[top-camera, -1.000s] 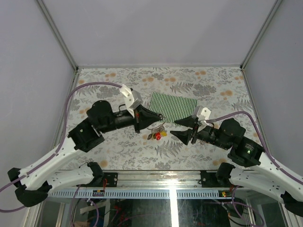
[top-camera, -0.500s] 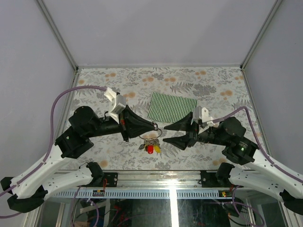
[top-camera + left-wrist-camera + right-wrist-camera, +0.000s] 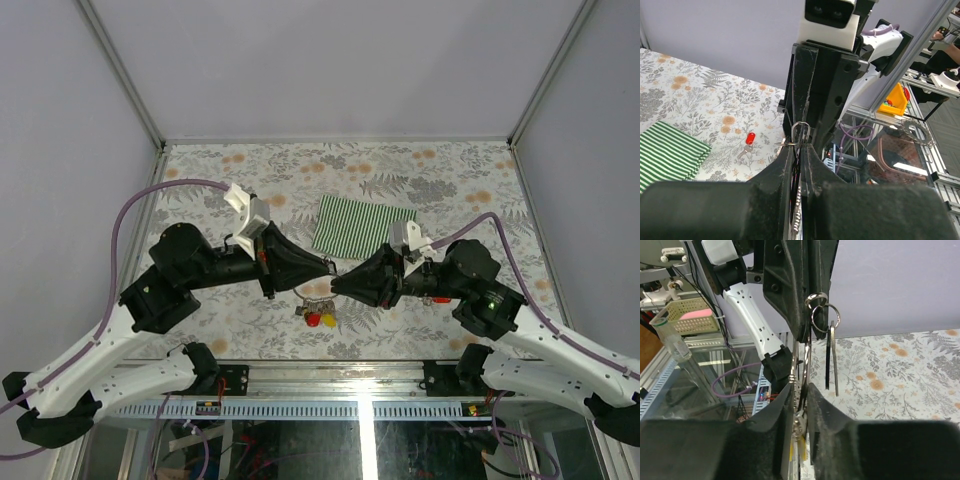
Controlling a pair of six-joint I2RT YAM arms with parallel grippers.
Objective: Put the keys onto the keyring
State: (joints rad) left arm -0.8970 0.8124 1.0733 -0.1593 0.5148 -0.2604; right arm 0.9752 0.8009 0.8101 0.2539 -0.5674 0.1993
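The keyring (image 3: pixel 318 300) hangs above the table between my two grippers, with red and yellow tagged keys dangling under it. My left gripper (image 3: pixel 328 268) is shut on the ring's wire (image 3: pixel 799 143). My right gripper (image 3: pixel 338 284) faces it tip to tip and is shut on the same ring (image 3: pixel 801 376). In the right wrist view a thin black tag (image 3: pixel 828 357) hangs edge-on from small rings beside my left fingers. A red-tagged key (image 3: pixel 749 140) lies loose on the table near the cloth; in the top view it is partly hidden.
A green-and-white striped cloth (image 3: pixel 362 226) lies flat behind the grippers and also shows in the left wrist view (image 3: pixel 667 152). The floral table ends at a metal rail (image 3: pixel 360 368) in front. Grey walls stand on three sides.
My right gripper has moved left to the keyring and shut from half open. My left gripper has first swung up and left with the ring, then held almost still.
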